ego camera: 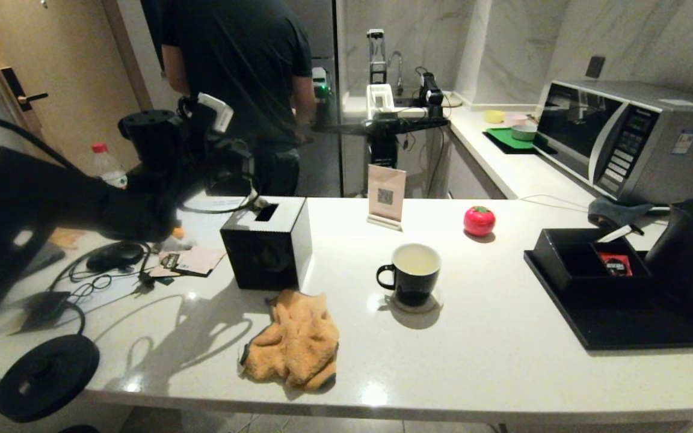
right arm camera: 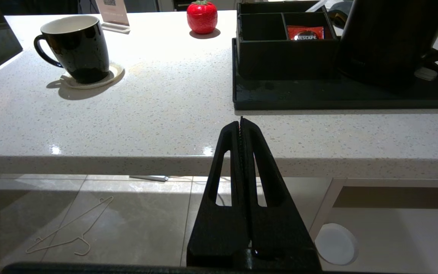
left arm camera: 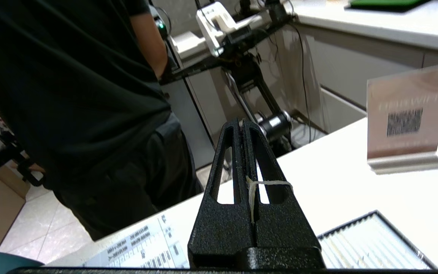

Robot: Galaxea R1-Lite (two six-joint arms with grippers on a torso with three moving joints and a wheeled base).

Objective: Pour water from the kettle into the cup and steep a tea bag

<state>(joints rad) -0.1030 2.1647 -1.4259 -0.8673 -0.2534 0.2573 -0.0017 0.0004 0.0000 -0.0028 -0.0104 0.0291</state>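
Note:
The black cup (ego camera: 411, 273) stands on a pale coaster mid-counter, and its white inside shows a pale surface that looks like water (ego camera: 417, 260). On the black tray (ego camera: 623, 334) at the right sits the kettle (ego camera: 692, 252), also seen in the right wrist view as the kettle (right arm camera: 386, 38) well to the right of the cup (right arm camera: 75, 47). My left gripper (left arm camera: 242, 121) is held above the counter's far left and is shut on the tea bag's thin white string (left arm camera: 268, 183). The pouch is hidden. My right gripper (right arm camera: 241, 121) is shut and empty, low in front of the counter's front edge.
A black tissue box (ego camera: 265, 243) and an orange cloth (ego camera: 295, 340) lie left of the cup. Behind it are a QR sign (ego camera: 386, 195) and a red tomato-shaped thing (ego camera: 479, 221). A compartment box holds a red sachet (ego camera: 615, 263). The round black disc (ego camera: 46, 376) sits front left; a person (ego camera: 238, 72) stands behind.

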